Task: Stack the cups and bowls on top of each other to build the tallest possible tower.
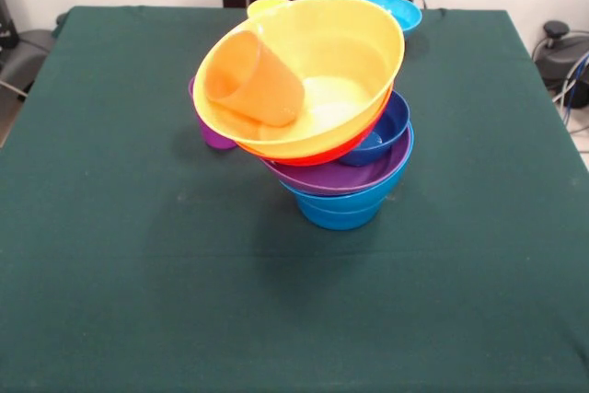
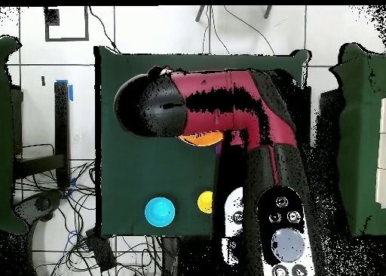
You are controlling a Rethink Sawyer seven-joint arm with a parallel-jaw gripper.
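Front camera: raised, looks down and across the green worktop [image 1: 110, 273] at close to mid range; the tower [image 1: 317, 126] sits mid-frame. Overhead camera: high up, looks straight down on the whole worktop and the floor around it; the arm [image 2: 226, 107] covers most of the tower. Shared: worktop, cyan bowl [image 1: 396, 11] [image 2: 160, 211], yellow cup [image 2: 206, 202].

Green-clothed table [image 1: 110, 255] bears tower [image 1: 340, 204], cyan bowl [image 1: 396, 12], purple cup [image 1: 213, 133].
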